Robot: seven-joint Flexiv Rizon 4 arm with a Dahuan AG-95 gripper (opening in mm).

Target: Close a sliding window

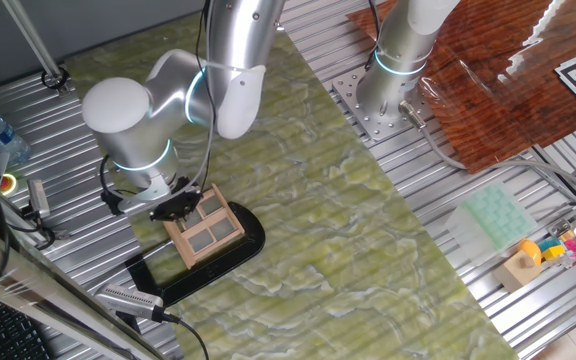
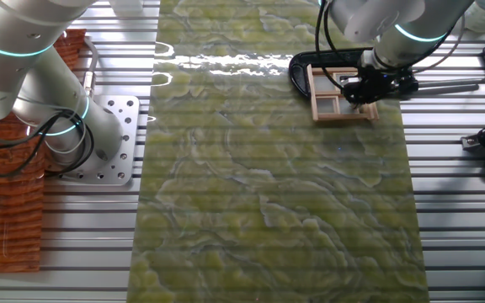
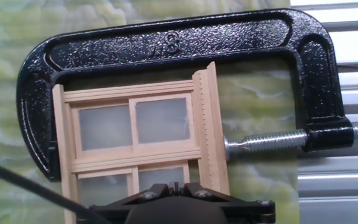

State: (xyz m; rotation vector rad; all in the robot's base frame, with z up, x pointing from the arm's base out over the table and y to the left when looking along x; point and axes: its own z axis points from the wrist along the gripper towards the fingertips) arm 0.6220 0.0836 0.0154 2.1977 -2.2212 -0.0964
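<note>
We're at the contact step: pincer (image 2: pixel 362 91), closed, sits on the window (image 3: pixel 143 144) by the counter's edge; next, push the sash along its track.

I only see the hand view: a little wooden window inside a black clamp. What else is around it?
Observer: A second robot arm stands off to one side, bolted down.
Operator: Wow! Any toys?
Observer: Yes, colourful toys lie far from the sliding window, at the opposite end in one fixed view.
Operator: Where's my hand?
Observer: The gripper is down at one side of the window frame. It is closed.
</note>
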